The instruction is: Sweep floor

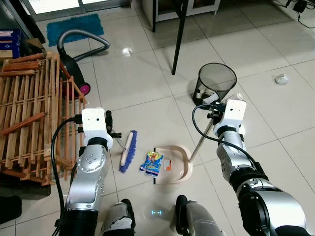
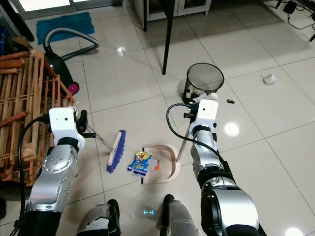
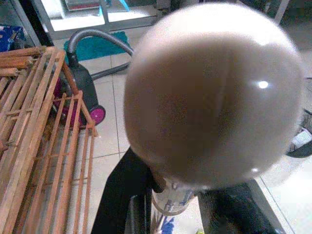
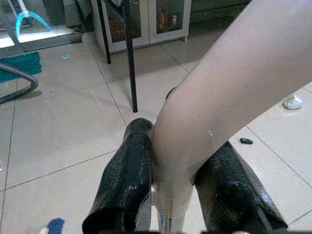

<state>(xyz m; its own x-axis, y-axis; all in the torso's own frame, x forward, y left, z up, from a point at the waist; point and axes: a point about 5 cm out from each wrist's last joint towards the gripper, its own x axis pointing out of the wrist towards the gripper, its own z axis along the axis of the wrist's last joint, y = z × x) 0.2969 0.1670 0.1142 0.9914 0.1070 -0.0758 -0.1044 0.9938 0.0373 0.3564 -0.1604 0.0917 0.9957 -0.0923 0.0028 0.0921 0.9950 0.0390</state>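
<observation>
On the tiled floor [image 1: 147, 83] just ahead of the robot's feet, a blue-bristled broom [image 1: 129, 150] lies beside a snack packet [image 1: 152, 162] at the mouth of a beige dustpan [image 1: 183, 169]. Left gripper [image 3: 168, 207] is closed around the broom's handle, it seems; right gripper [image 4: 168, 195] clamps the dustpan's handle. Behind stands a mesh bin [image 1: 215, 81].

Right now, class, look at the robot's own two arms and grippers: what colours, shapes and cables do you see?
Both arms are silver metal with rounded, perforated joint housings. Each wrist carries a white boxy block: left gripper, right gripper. A thick black cable loops from each wrist block back along the arm. The fingers are long, black and slightly glossy, with a textured surface.
</observation>
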